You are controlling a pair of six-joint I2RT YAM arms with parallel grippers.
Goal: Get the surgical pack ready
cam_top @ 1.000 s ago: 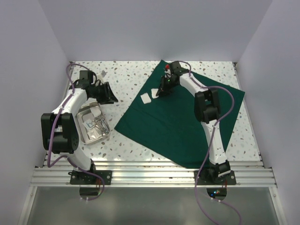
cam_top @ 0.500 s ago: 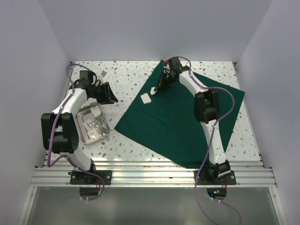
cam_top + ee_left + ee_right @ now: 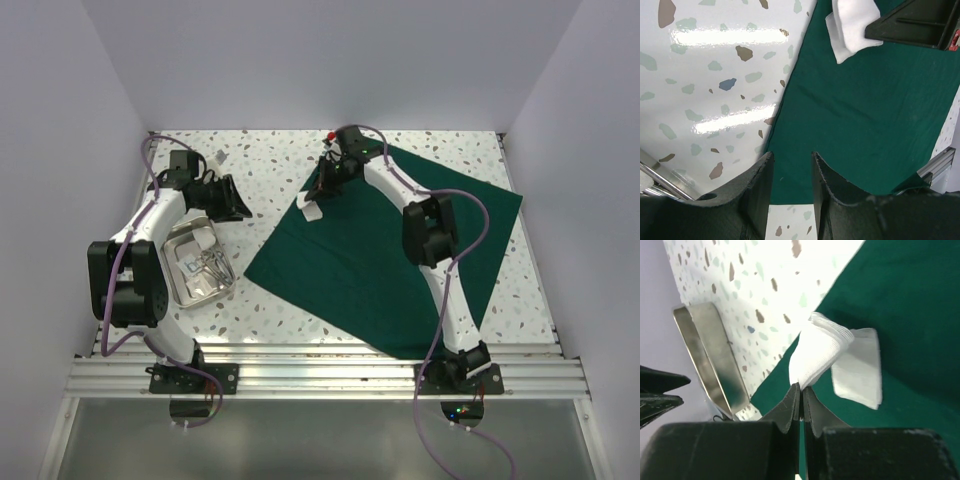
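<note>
The dark green cloth (image 3: pixel 380 250) lies flat on the table, right of centre. Over the middle of its left edge my right gripper (image 3: pixel 323 190) is shut on a white gauze square (image 3: pixel 817 352) and holds it just above the cloth. A second gauze square (image 3: pixel 860 372) lies flat on the cloth beside it. The steel tray (image 3: pixel 178 285) sits at the left with silver scissors (image 3: pixel 213 265) and something white (image 3: pixel 203 240) inside. My left gripper (image 3: pixel 238 203) hangs open beyond the tray, nothing between its fingers (image 3: pixel 760 185), pointing at the cloth's left edge (image 3: pixel 865 115).
White walls close in the table on three sides. Speckled tabletop (image 3: pixel 270 170) shows between the tray and the cloth. An aluminium rail (image 3: pixel 330 365) runs along the near edge by the arm bases. The right arm's links stretch over the cloth's middle.
My right gripper has shut on a gauze square and carried it left, toward the cloth's left edge. The left arm has not moved.
</note>
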